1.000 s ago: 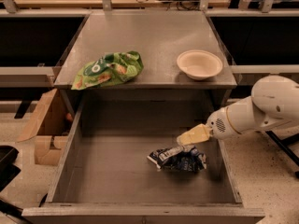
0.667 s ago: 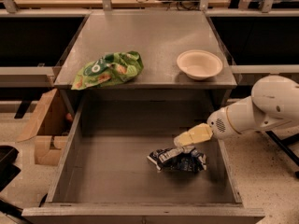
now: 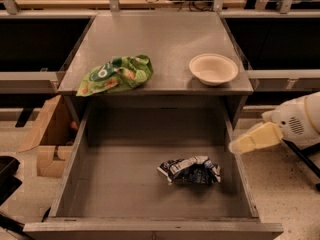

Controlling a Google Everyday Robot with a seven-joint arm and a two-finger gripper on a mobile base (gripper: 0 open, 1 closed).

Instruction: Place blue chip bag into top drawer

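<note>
The blue chip bag (image 3: 191, 170), dark navy and crumpled with white patches, lies on the grey bottom of the open top drawer (image 3: 100, 184), right of its middle. My gripper (image 3: 239, 145) has cream-coloured fingers and hangs above the drawer's right wall, to the upper right of the bag and apart from it. It holds nothing. The white arm extends off to the right.
A green chip bag (image 3: 116, 74) and a white bowl (image 3: 213, 68) sit on the grey cabinet top (image 3: 165, 39). A cardboard box (image 3: 47, 136) stands on the floor left of the drawer. Dark shelves flank the cabinet.
My gripper has drawn back to the right, from inside the drawer just above the bag to over the drawer's right wall. The bag stays lying in the drawer.
</note>
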